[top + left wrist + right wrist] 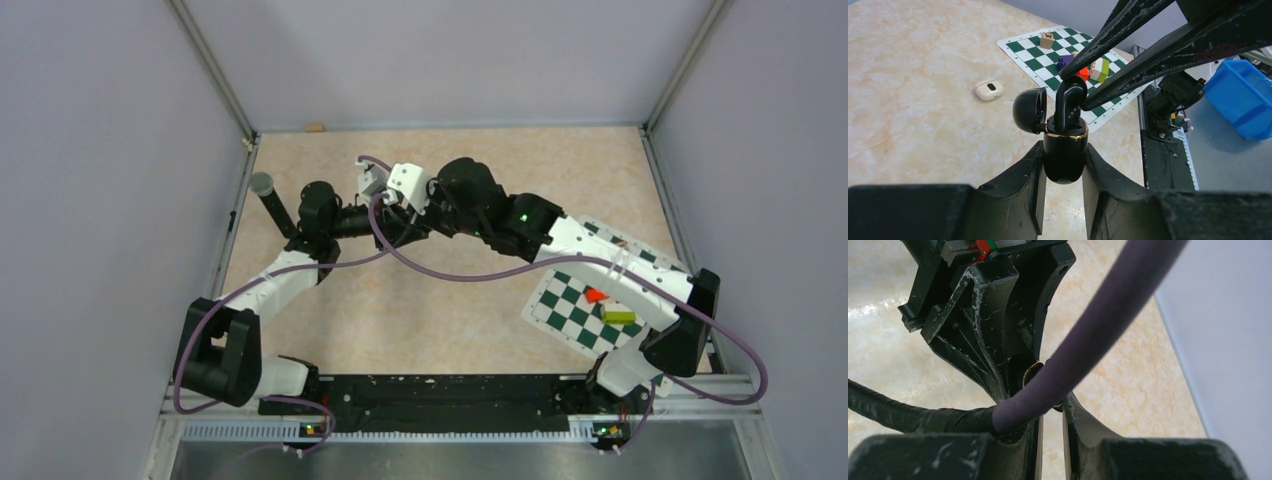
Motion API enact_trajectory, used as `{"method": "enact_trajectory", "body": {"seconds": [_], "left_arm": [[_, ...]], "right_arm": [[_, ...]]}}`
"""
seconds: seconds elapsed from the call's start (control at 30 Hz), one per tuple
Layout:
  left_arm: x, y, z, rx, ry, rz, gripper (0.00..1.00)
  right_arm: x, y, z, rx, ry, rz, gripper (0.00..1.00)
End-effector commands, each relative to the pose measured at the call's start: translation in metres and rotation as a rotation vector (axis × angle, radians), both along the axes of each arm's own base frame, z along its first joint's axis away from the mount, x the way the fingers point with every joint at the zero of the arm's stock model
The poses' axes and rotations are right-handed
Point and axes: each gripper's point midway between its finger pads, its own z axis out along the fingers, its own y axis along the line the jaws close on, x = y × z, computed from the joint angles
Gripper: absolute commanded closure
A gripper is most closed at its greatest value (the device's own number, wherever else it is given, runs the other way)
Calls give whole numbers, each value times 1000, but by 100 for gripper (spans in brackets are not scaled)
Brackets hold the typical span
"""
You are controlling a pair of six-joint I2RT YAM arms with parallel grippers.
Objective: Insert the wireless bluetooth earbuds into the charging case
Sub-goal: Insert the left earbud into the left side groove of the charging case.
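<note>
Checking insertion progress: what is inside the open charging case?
One black earbud stands stem-down in the charging case, pinched by the right gripper; the left gripper clamps the case. Its walls hide the sockets, so a second bud inside cannot be confirmed.

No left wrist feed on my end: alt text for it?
The left gripper clamps the black charging case upright, lid hinged open, while the right gripper pinches a black earbud with its lower end in the case's opening. Beyond are a white case, a checkered mat with blocks, and a blue bin.

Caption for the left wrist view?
Left claw grips the open charging case; right claw holds a black earbud stem-down in its opening.
</note>
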Motion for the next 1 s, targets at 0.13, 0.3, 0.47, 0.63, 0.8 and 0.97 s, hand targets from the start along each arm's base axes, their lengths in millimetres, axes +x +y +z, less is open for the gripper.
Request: {"method": "enact_trajectory", "body": {"seconds": [0.13, 0.3, 0.47, 0.63, 0.8, 0.97], "left_arm": [[1, -4, 19, -24, -90, -23, 100], [2, -4, 19, -24, -92, -23, 100], [1, -4, 19, -24, -93, -25, 100], [0, -4, 20, -25, -97, -28, 100], [-3, -3, 23, -32, -107, -36, 100], [-6, -3, 29, -39, -128, -47, 100]], "right_arm": [[-11, 15, -6, -14, -14, 46, 92], [-13, 17, -6, -8, -9, 51, 92], [-15, 20, -5, -3, 4, 59, 84], [-20, 19, 6, 12, 9, 75, 55], [-25, 7, 31, 39, -24, 79, 39], [-30, -13, 48, 33, -79, 76, 24]]}}
